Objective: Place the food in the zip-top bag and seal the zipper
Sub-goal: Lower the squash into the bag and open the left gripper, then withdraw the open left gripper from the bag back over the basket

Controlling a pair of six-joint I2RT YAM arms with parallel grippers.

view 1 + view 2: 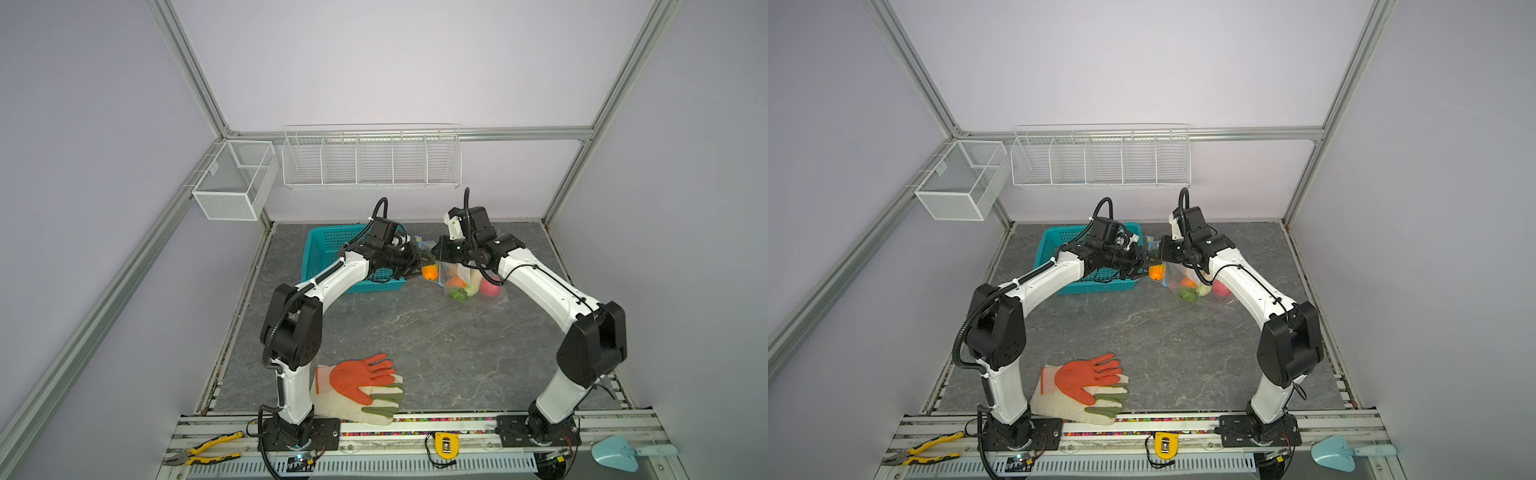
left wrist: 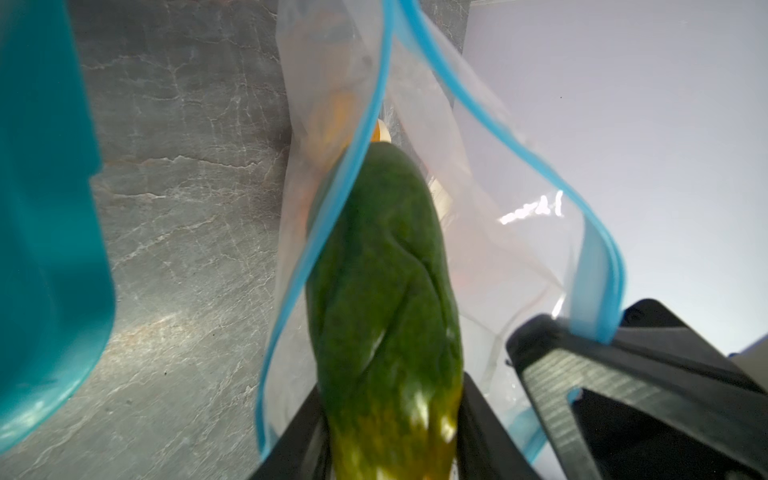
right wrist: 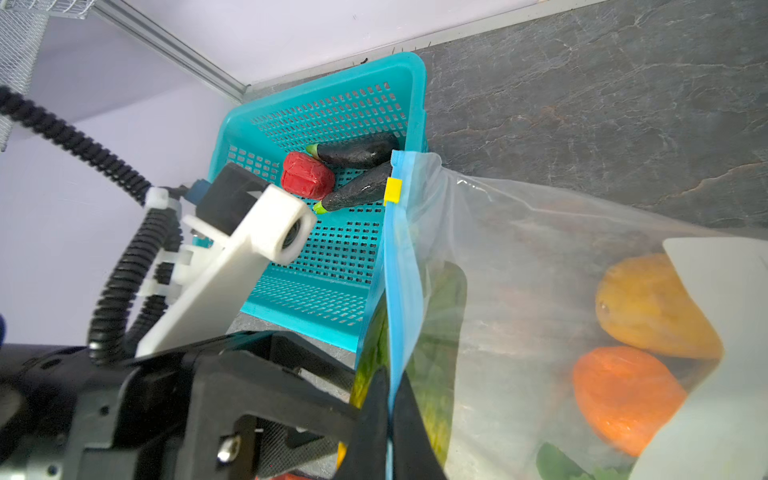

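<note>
My left arm and right arm wear glossy white shells between bulky black joint housings. Black ribbed conduit runs along each, tied on with white clips. I stand on 2 flat black base plates, with thin wires trailing from each. A white printed camera bracket rides my left wrist, and my right gripper has matte black, wedge-shaped jaws.

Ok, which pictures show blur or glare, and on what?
Left wrist view: the green vegetable near the lens is soft, and glare sits on the zip-top bag. Right wrist view: the right gripper is blurred, the basket sharp. Both top views: even light.
</note>
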